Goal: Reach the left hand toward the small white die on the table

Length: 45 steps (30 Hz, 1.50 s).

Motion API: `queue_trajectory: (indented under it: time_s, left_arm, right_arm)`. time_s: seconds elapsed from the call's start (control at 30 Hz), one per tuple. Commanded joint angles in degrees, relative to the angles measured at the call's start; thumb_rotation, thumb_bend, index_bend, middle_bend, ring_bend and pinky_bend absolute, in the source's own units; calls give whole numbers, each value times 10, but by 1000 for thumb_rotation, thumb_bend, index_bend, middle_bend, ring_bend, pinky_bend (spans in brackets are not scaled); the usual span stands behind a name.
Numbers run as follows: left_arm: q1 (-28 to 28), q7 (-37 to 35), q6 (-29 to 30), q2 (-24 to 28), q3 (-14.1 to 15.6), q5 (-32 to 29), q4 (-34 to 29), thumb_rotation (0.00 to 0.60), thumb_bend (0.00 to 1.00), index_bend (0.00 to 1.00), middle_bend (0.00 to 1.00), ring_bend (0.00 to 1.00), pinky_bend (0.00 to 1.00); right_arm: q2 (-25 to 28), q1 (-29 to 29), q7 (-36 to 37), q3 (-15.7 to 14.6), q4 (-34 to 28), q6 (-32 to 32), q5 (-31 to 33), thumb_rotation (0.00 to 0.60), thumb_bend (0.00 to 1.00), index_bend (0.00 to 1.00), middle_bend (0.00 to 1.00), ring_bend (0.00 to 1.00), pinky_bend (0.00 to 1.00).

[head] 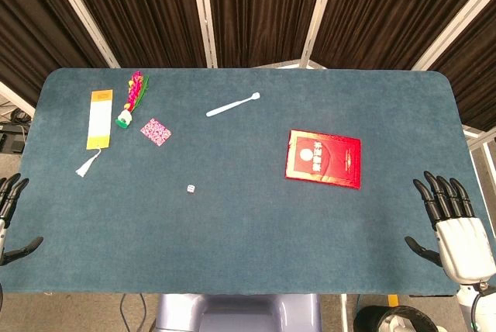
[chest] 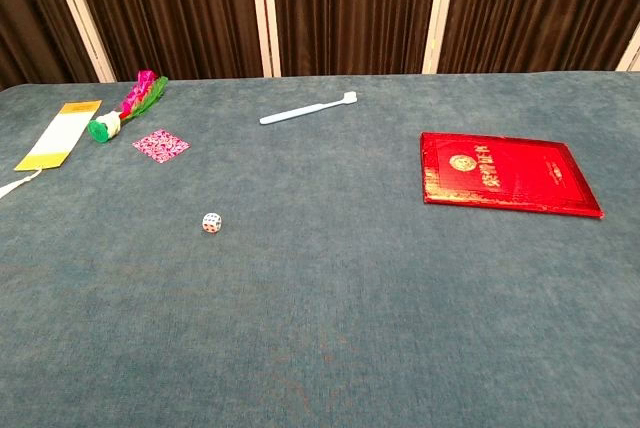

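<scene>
The small white die (head: 191, 188) lies on the blue-green table (head: 248, 254), left of the middle; the chest view shows the die (chest: 211, 223) with coloured pips. My left hand (head: 9, 219) sits at the table's near left edge, fingers spread, holding nothing, well to the left of the die. My right hand (head: 453, 223) rests at the near right edge, fingers apart and empty. Neither hand shows in the chest view.
A red booklet (head: 323, 158) lies right of centre. A white toothbrush (head: 232, 105) is at the back middle. At the back left are a pink patterned square (head: 156, 131), a colourful feathered shuttlecock (head: 131, 99) and a yellow-white bookmark with tassel (head: 98, 121).
</scene>
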Motion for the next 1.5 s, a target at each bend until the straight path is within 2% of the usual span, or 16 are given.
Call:
queue_trajectory:
  time_s: [0.03,0.37,0.4,0.43,0.47,0.53,0.57,0.6,0.67,0.73,0.87,0.97,1.17,1.5]
  left_arm:
    - [0,-1,-1,0,0,-1,0,600,0,0,0,0,0]
    - [-9,4,-18,-6,-3,-9,4,600,0,0,4,2,4]
    - [-17,6,-29,-10,-7,-15,6,600,0,0,71,58,68]
    - [-25,7,-38,-15,-13,-19,7,600,0,0,209,182,197]
    - [-32,9,-45,-19,-18,-24,9,600,0,0,375,334,366]
    - [-61,5,-80,-36,-33,-32,12,600,12,0,587,543,598]
    - [-76,1,-103,-41,-36,-37,12,600,38,0,633,591,657]
    - [-97,-1,-137,-49,-42,-45,13,600,106,0,699,657,734]
    - [-128,5,-182,-63,-50,-55,18,600,309,0,822,780,894]
    - [-161,13,-228,-82,-57,-67,24,600,436,0,897,860,981]
    - [-209,42,-303,-108,-64,-92,28,600,581,0,962,942,1000]
    - [-239,61,-357,-119,-65,-118,24,600,624,0,967,949,1000]
    - [-287,97,-439,-152,-59,-167,36,600,634,0,969,949,1000]
    - [-335,110,-501,-214,-59,-233,75,600,636,0,969,949,1000]
  right_arm:
    - [0,0,-1,0,-1,-1,0,600,0,0,0,0,0]
    - [2,3,5,2,-2,-4,4,600,0,0,0,0,0]
    - [3,4,9,5,-4,-4,7,600,0,0,0,0,0]
    - [4,4,10,6,-5,-4,9,600,0,0,0,0,0]
    - [5,5,11,6,-5,-5,11,600,0,0,0,0,0]
    - [5,6,11,8,-3,-8,15,600,0,0,0,0,0]
    - [5,7,11,8,-2,-10,16,600,0,0,0,0,0]
    - [4,9,11,8,0,-15,18,600,0,0,0,0,0]
    - [2,14,14,9,6,-22,21,600,0,0,0,0,0]
    - [0,19,18,11,13,-31,27,600,0,0,0,0,0]
    - [-5,27,13,19,17,-41,41,600,0,0,0,0,0]
    - [-9,31,-1,22,17,-45,45,600,0,0,0,0,0]
    - [-15,36,-18,22,17,-64,65,600,0,0,0,0,0]
    - [-16,39,-25,27,18,-70,87,600,0,0,0,0,0]
